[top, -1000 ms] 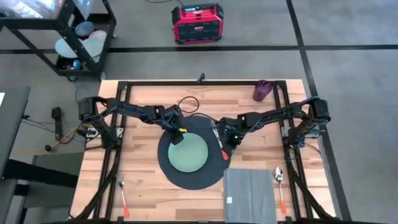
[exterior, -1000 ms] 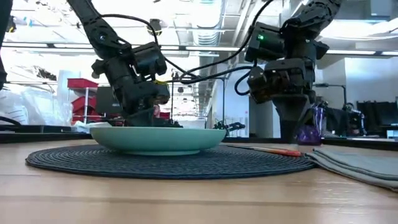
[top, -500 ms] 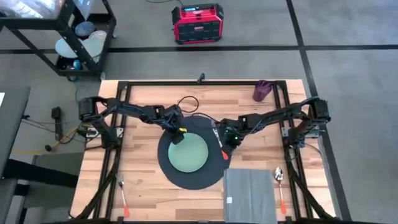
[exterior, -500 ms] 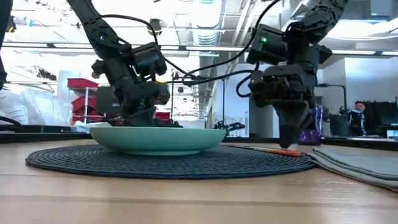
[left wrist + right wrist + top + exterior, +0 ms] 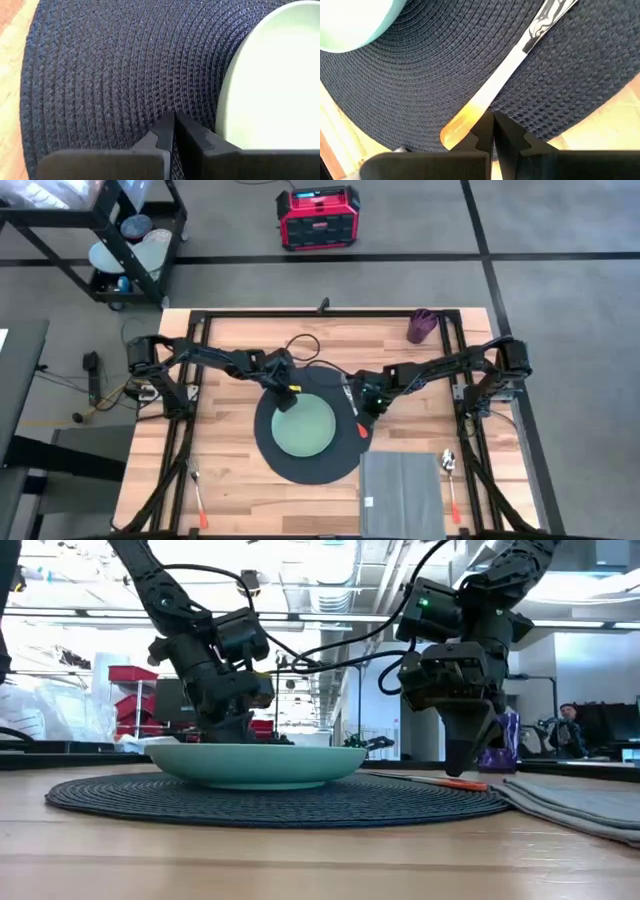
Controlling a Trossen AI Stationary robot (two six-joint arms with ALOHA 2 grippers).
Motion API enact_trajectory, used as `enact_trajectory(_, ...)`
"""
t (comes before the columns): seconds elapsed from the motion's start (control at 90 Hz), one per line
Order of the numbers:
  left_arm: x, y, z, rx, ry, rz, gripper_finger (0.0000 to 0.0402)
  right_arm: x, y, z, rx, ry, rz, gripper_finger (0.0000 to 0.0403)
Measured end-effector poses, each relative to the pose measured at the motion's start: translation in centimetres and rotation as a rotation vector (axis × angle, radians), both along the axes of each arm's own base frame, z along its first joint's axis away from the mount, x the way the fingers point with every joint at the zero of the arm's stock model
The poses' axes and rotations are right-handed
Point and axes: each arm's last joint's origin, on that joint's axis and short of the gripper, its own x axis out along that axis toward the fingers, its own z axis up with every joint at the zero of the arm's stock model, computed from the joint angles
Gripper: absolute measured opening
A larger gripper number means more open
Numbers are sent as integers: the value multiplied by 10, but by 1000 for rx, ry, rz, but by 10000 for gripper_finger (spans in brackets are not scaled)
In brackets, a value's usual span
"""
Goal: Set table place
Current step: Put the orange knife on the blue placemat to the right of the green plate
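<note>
A: Where do we find the placemat (image 5: 300, 463)?

B: Flat in the middle of the table (image 5: 240, 490), with the pale green plate (image 5: 304, 425) sitting on it, a little toward the left side.

A: And the 2 grippers?

B: We see the left gripper (image 5: 173, 121) low over the mat at the plate's far-left rim, fingers pressed together, pinching nothing. The right gripper (image 5: 493, 120) hangs over the mat's right edge, fingers also pressed together, just above a knife (image 5: 505, 80) with an orange handle lying on the mat.

A: Anything beside the mat?

B: A folded grey napkin (image 5: 400, 492) touches its near-right edge; a spoon (image 5: 449, 465) lies right of that.
</note>
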Motion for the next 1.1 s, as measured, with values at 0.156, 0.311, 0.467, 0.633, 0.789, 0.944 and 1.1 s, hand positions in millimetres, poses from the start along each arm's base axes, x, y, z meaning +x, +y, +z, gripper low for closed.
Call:
enact_trajectory(0.156, 0, 0, 0, 0, 0, 0, 0, 3, 0, -11, 12, 37, -15, 0)
enact_trajectory(0.311, 0, 0, 0, -1, -1, 0, 0, 9, 2, -23, 87, 39, 0, 0)
enact_trajectory(0.467, 0, 0, 0, -4, -1, 4, 0, 17, 4, -18, 92, 15, 10, 0)
enact_trajectory(0.633, 2, 0, 1, -3, -21, 16, 0, 22, 2, -14, 73, 2, 10, 0)
enact_trajectory(0.789, 3, 0, 1, -5, -26, 24, 0, 23, 2, -13, 69, -10, 7, 0)
enact_trajectory(0.944, 3, 0, 1, -5, -30, 23, 0, 23, 2, -13, 72, -12, 8, 0)
enact_trajectory(1.1, 4, -1, 1, -7, -37, 14, 0, 26, 1, -3, 68, -25, 12, 0)
